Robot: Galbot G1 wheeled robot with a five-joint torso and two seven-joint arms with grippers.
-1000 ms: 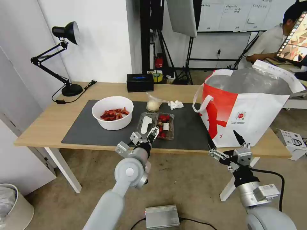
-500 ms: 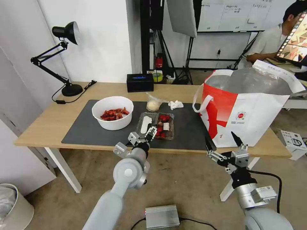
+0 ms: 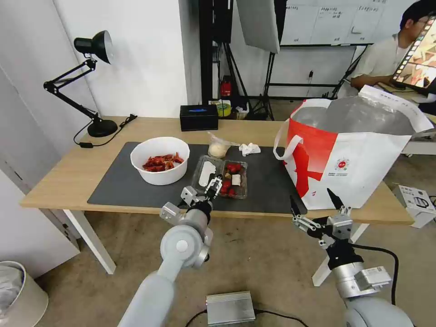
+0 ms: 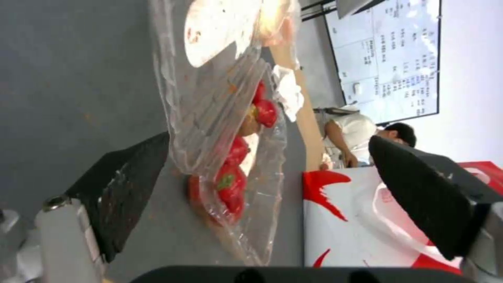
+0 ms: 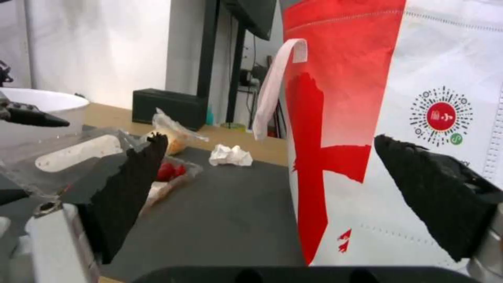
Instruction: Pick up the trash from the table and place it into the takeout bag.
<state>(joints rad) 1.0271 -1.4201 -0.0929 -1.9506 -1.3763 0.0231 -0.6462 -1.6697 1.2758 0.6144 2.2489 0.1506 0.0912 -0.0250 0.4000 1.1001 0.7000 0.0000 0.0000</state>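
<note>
The clear clamshell tray [image 3: 221,172] with red bits lies on the dark mat [image 3: 118,181] of the table [image 3: 68,172]. My left gripper [image 3: 201,191] is open at the tray's near edge. In the left wrist view the tray [image 4: 225,118] reaches between the left gripper's [image 4: 268,139] spread fingers. Further trash lies on the table: a white bowl [image 3: 160,160] of red scraps, a small clear bag [image 3: 218,147] and a crumpled tissue [image 3: 249,148]. The takeout bag [image 3: 359,154] stands upright at the right. My right gripper [image 3: 314,204] hangs open in front of the takeout bag [image 5: 419,78], higher than the table top.
A black box [image 3: 198,117] and a black desk lamp [image 3: 95,91] stand at the back of the table. Between the tray and the bag is bare mat [image 5: 235,204]. A silver box [image 3: 230,308] lies on the floor, and a bin [image 3: 18,295] stands at the far left.
My left gripper has crept a little left and forward onto the tray's near edge, and the tray's left half has shifted slightly. My right gripper has edged down and left.
</note>
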